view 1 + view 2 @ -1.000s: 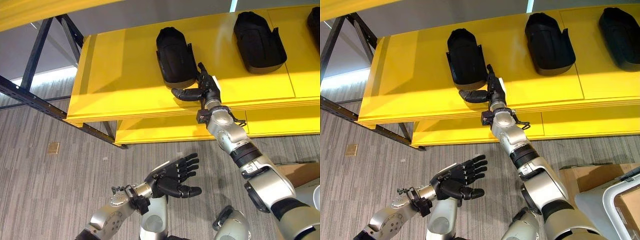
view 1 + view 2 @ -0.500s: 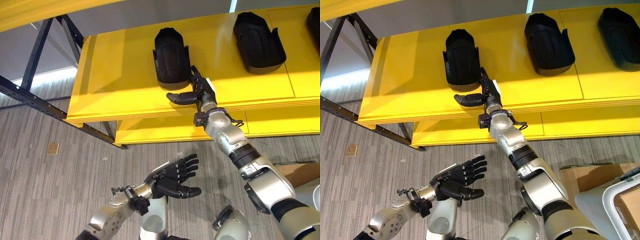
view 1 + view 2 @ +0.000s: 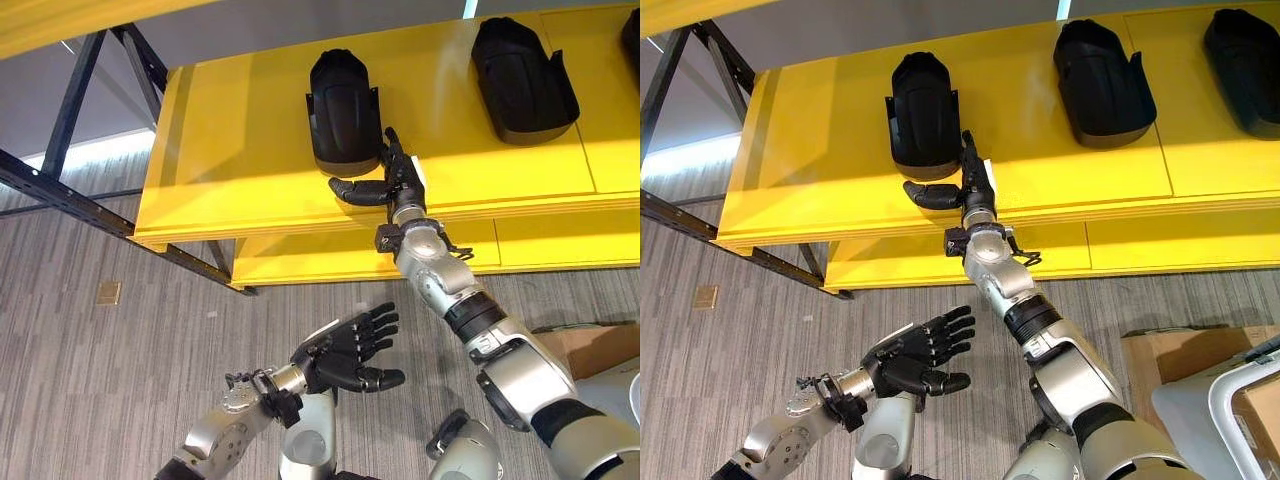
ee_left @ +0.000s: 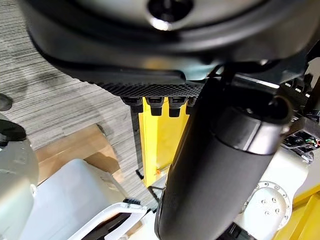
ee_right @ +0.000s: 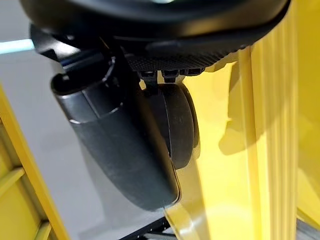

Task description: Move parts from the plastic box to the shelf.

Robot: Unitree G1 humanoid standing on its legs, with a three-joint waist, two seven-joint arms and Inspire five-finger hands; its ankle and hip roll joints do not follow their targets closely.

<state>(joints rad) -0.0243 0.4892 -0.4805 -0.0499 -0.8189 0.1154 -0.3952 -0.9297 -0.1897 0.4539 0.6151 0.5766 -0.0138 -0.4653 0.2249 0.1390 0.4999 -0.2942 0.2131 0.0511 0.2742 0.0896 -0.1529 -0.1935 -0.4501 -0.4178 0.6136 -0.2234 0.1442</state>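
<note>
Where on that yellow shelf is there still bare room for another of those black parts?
The yellow shelf is bare left of the leftmost black part, and between it and the next part. It is crowded by that leftmost part's near end, where the right hand rests.

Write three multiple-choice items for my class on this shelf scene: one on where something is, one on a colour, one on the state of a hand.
1. Where is the robot's right hand?
A. at the near end of a black part on the shelf
B. over the cardboard box
C. on the floor

2. What colour is the shelf?
A. blue
B. yellow
C. white

3. How is the left hand?
A. curled round a part
B. open and holding nothing
C. pressed flat on the shelf

Answers: 1 A, its fingers lie beside the black part and its thumb crosses the part's near end. 2 B, the boards are yellow. 3 B, its fingers are spread above the floor.
</note>
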